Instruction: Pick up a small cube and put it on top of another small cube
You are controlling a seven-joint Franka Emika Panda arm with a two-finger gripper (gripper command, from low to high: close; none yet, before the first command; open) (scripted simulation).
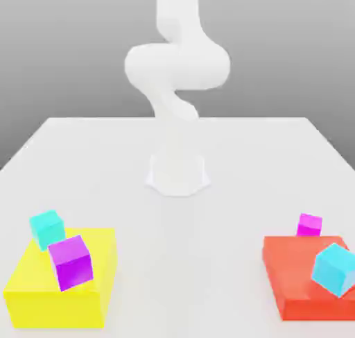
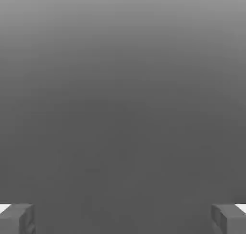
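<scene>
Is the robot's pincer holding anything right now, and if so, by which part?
Nothing is held. In the hand view the pincer is open, its two grey fingertips wide apart with only grey background between them.

- Small cube [image 1: 309, 224]: smooth, plain magenta faces, matt like plastic.
- Violet cube [image 1: 71, 262]: smooth with a soft sheen.
- Yellow block [image 1: 41, 288] beneath the violet cube: flat matt.
- Bench [image 1: 229, 191]: matt white, smooth.
- Fingers [image 2: 17, 218]: dull grey, matt.

On the exterior view's right, the small magenta-pink cube [image 1: 309, 224] sits at the flat red block's [image 1: 295, 274] rear edge, behind a larger cyan cube [image 1: 335, 268].
</scene>
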